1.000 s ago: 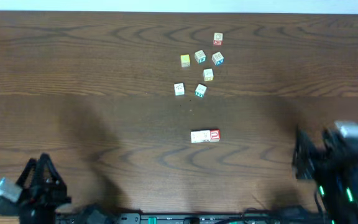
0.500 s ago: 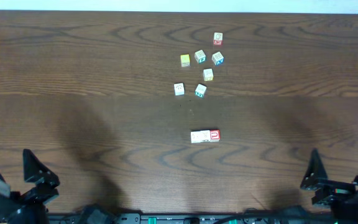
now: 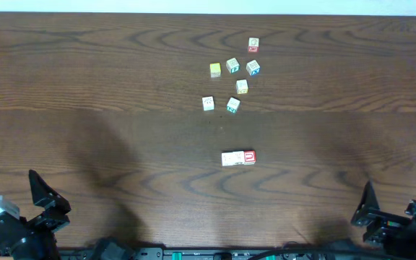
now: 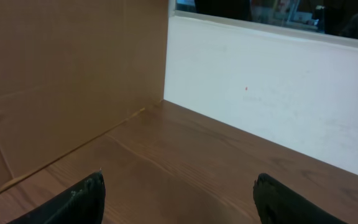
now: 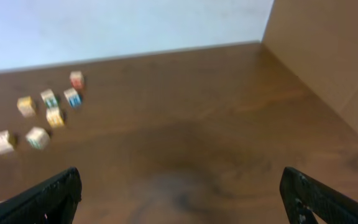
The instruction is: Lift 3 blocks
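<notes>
Wood-grain table (image 3: 121, 87) from overhead: the three blocks (image 3: 238, 157) sit touching in a short row near the middle, red-faced one at the right end, well apart from the loose cubes (image 3: 232, 66) farther back. Left gripper (image 3: 48, 198) and right gripper (image 3: 397, 202) hover high at the near corners, both spread wide, gripping nothing. Left wrist: fingers (image 4: 82, 202) splayed over the tabletop, aimed at a cardboard wall (image 4: 61, 81). Right wrist: fingers (image 5: 48, 199) wide too, loose cubes up at the left.

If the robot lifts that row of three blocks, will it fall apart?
Probably, unless squeezed end to end: the row of three blocks looks like separate cubes just touching. They look tiny and boxy, so likely light, stiff, and apt to slide rather than roll.
</notes>
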`<state>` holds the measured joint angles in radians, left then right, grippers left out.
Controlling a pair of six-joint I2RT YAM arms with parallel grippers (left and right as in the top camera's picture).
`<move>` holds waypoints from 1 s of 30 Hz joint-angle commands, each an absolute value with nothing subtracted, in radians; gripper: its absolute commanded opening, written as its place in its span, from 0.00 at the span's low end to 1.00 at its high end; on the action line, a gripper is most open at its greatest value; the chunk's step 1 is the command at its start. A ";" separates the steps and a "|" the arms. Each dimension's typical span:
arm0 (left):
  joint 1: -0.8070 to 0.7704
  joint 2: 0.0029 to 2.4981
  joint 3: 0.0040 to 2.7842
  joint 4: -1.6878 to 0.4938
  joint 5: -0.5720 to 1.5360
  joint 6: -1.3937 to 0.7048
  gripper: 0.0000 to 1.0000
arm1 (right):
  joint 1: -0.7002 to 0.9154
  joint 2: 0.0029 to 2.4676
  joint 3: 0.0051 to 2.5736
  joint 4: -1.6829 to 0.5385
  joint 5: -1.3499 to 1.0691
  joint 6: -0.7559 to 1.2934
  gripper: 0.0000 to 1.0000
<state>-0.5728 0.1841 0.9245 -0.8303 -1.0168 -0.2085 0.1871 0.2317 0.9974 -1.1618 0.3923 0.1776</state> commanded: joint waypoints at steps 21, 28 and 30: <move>-0.202 0.167 0.615 -0.497 -0.455 -0.416 0.77 | 0.185 0.241 0.993 -1.272 0.387 0.178 0.99; -0.058 0.017 0.247 -0.086 -0.278 -0.438 0.77 | 0.185 0.241 0.993 -1.272 0.388 0.178 0.99; -0.038 0.007 0.218 -0.104 -0.286 -0.450 0.77 | 0.185 0.241 0.993 -1.272 0.388 0.178 0.99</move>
<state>-0.0673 0.0200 0.2550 -0.1089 -0.3531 -0.4225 0.1871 0.2337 0.9920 -1.2709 0.3859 0.1772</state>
